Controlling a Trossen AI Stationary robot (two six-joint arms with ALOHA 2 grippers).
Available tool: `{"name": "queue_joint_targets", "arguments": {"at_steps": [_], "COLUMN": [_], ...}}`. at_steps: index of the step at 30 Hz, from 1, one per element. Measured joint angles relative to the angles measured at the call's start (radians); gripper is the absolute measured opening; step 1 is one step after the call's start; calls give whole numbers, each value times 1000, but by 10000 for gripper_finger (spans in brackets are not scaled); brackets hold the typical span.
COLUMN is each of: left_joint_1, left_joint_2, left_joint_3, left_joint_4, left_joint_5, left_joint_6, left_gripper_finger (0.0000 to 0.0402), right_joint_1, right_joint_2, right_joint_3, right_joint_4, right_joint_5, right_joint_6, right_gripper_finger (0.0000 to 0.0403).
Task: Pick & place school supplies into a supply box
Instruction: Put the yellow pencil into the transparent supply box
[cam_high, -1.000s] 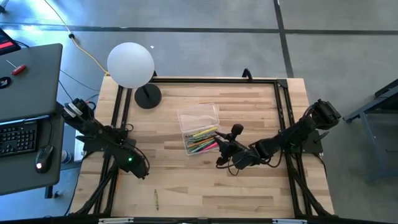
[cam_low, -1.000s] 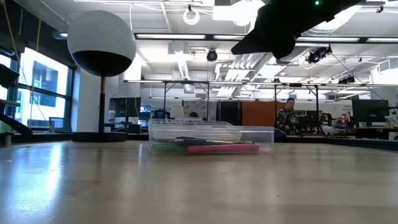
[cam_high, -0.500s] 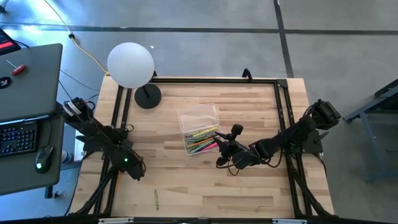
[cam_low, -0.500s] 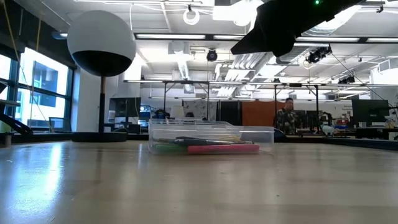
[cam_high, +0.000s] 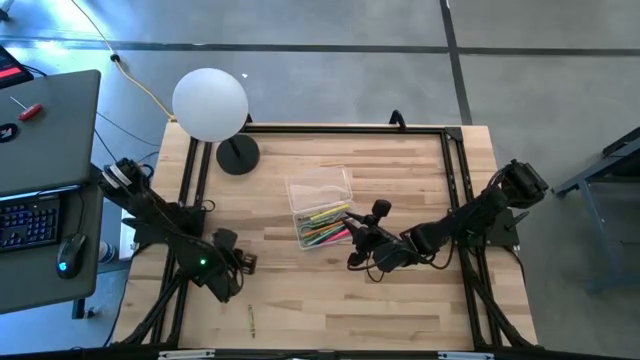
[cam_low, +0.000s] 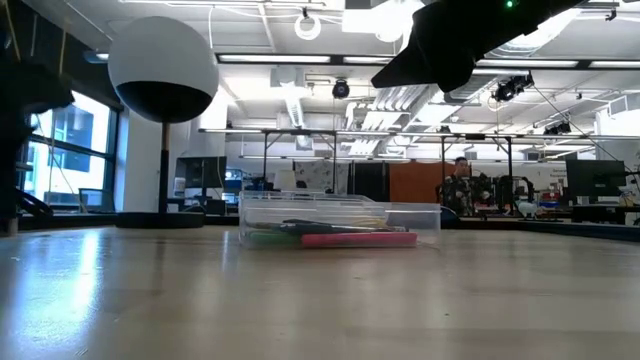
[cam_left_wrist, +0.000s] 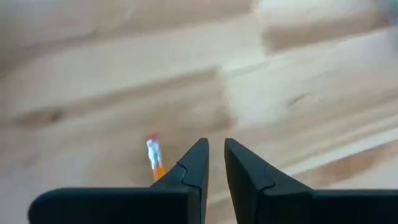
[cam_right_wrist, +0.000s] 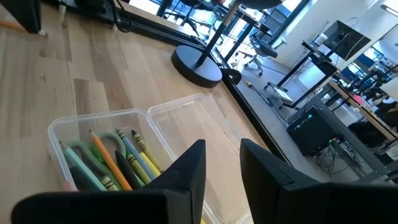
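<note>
The supply box (cam_high: 320, 208), a clear case with its lid (cam_high: 320, 184) laid open on the far side, rests on the table's middle. Pencils and pens (cam_right_wrist: 109, 163) lie inside it. One loose pencil (cam_high: 251, 320) lies flat near the table's front edge. The left wrist view shows another pencil's eraser end (cam_left_wrist: 152, 153) beside one finger. My left gripper (cam_high: 247, 263) hangs over the left part of the table, tipped steeply down, fingers narrowly apart with nothing between them (cam_left_wrist: 216, 149). My right gripper (cam_high: 358, 238) hovers at the box's right near corner, open and empty (cam_right_wrist: 222, 163).
A white globe lamp (cam_high: 210, 103) on a black base (cam_high: 237, 155) stands at the far left corner. A black frame rail (cam_high: 350, 129) runs along the table's far and side edges. Bare wood (cam_high: 400, 310) lies along the near side.
My left gripper has swung toward the table's middle and tipped over to point steeply down at the wood; part of its arm now shows at the low view's left edge. The box and the loose pencil near the front edge lie where they were.
</note>
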Motion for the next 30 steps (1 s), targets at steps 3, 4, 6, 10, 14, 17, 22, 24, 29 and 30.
{"name": "queue_joint_targets", "arguments": {"at_steps": [3, 4, 6, 10, 14, 17, 22, 24, 29, 30], "left_joint_1": [33, 43, 67, 103, 106, 105, 104, 104, 104, 104], "left_joint_2": [10, 10, 8, 9, 9, 46, 144, 185, 221, 218], "left_joint_3": [2, 3, 3, 3, 3, 4, 8, 22, 66, 83], "left_joint_4": [29, 36, 54, 136, 188, 243, 329, 320, 254, 232], "left_joint_5": [-58, -61, -69, -77, -76, -70, -5, -11, -25, -41], "left_joint_6": [44, 55, 88, 187, 217, 218, 246, 246, 271, 276], "left_gripper_finger": [83, 83, 83, 83, 83, 83, 83, 83, 83, 83], "right_joint_1": [0, 0, 0, 0, 0, 0, 0, 0, -1, -1], "right_joint_2": [0, 0, 0, 0, 0, 0, 0, 0, 0, 0], "right_joint_3": [0, 0, 0, 0, 0, 0, 0, 0, 0, 0], "right_joint_4": [-7, -7, -7, -9, -15, -16, -19, -21, -22, -22], "right_joint_5": [-2, -2, -2, -2, -15, -39, -55, -55, -58, -57], "right_joint_6": [0, 0, 0, 13, 15, 16, 15, 14, 10, 9], "right_gripper_finger": [78, 78, 78, 78, 78, 78, 78, 78, 78, 78]}}
